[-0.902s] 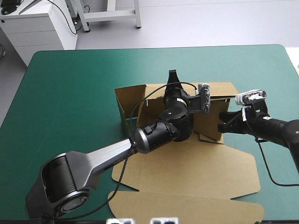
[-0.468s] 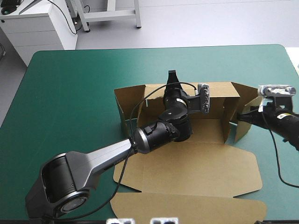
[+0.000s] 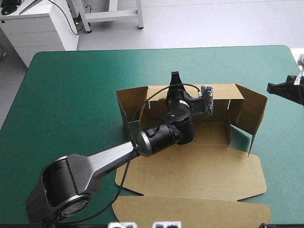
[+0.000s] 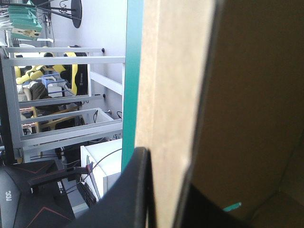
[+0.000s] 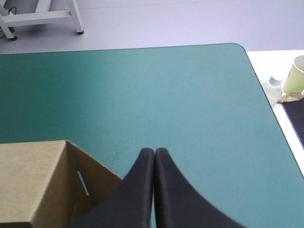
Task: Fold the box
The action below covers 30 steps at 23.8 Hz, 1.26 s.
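The brown box [image 3: 199,173] lies mid-table with its lid flat toward the near edge and its back wall upright. My left gripper [image 3: 175,80] reaches over the box floor and is shut on the top edge of the back wall. In the left wrist view the board's edge [image 4: 166,95] runs between my black fingers [image 4: 137,190]. The right side wall [image 3: 249,111] stands swung outward. My right gripper [image 3: 271,88] hovers shut off the box's right side, near the table's right edge. In the right wrist view its fingers [image 5: 154,156] meet over the teal table, right of the box corner [image 5: 47,180].
Teal-green cover [image 3: 76,90] spreads wide to the left and behind the box. The left side flap [image 3: 130,102] stands raised. A pale cup [image 5: 294,73] and a small bottle [image 5: 272,88] sit on a white surface beyond the table's far right corner.
My right gripper has pulled back to the right, away from the box. The right side wall, folded inward earlier, has swung outward. The left arm has held still.
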Available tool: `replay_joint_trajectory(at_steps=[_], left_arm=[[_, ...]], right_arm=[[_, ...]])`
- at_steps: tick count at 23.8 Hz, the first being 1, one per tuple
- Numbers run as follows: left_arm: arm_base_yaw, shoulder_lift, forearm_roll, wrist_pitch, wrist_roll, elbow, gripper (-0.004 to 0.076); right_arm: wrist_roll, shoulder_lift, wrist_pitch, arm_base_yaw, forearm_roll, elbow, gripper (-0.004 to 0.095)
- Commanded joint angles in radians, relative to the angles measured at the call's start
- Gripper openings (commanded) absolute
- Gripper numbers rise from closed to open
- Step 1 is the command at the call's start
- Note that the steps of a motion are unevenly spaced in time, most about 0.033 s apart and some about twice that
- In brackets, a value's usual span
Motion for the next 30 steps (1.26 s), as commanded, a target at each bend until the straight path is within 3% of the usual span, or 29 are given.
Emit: replay_joint_trajectory(at_steps=[1, 10, 21, 30], left_arm=[[-0.013, -0.043, -0.057, -0.02, -0.019, -0.02, -0.0008], [-0.013, -0.043, -0.057, -0.038, -0.019, -0.02, -0.0008], [-0.013, -0.043, -0.057, -0.043, -0.019, -0.02, -0.0008], [-0.013, -0.043, -0.057, -0.043, -0.019, -0.02, -0.0008]], right_arm=[[-0.014, 0.027, 0.002, -0.007, 0.043, -0.095, -0.002], [-0.189, 0.324, 0.083, -0.002, 0.396, -0.138, -0.002], [-0.253, 0.382, 0.263, -0.002, 0.303, -0.101, -0.0018], [-0.397, 0.258, 0.188, -0.004, 0.348, 0.1, -0.0018]])
